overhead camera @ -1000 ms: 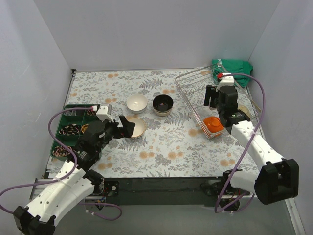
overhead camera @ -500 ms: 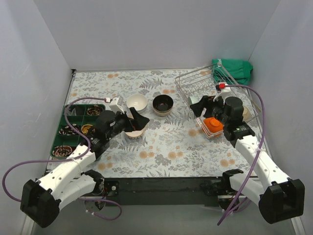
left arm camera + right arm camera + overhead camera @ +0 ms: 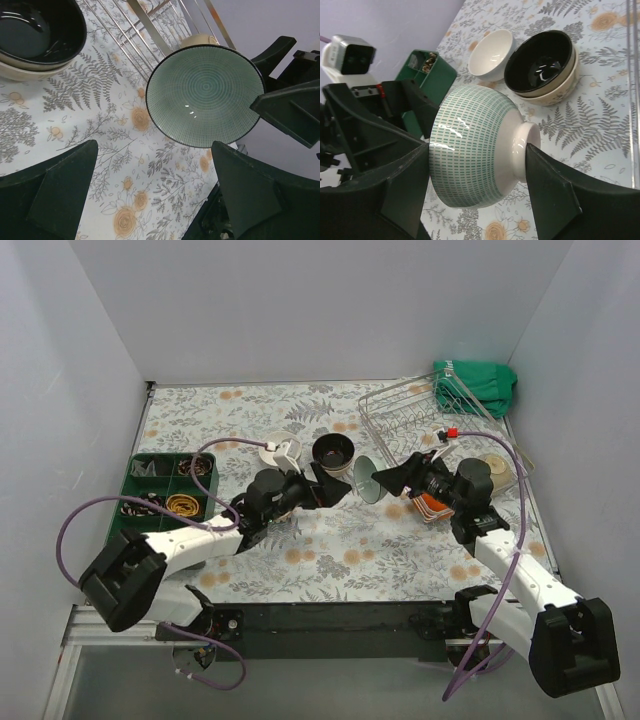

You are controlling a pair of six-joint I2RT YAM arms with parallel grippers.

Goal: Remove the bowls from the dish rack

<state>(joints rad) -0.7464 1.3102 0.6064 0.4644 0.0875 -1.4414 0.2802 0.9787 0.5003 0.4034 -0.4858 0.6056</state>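
So the right gripper is clamped on a pale teal ceramic bowl. One finger is on the rim side and the other is pressed against the foot. The bowl is tipped on its side and held up off the flower-print table, with its open mouth pointing straight at the left arm. It sits between the silver wire dish rack and the stack of bowls in the middle of the table.

The left gripper has its fingers spread wide apart with nothing in them. It's lined up facing the inside of the teal bowl, very close, but as far as I can tell not touching it.

The stack is a glossy dark brown bowl nested inside a speckled cream bowl. A plain white bowl stands just beside it, upright.

A beige bowl is in the rack. An orange bowl peeks out at the rack's near end, mostly hidden behind the right arm. The green compartment tray is off at the left edge of the table, and a crumpled green cloth sits at the far right corner behind the rack.
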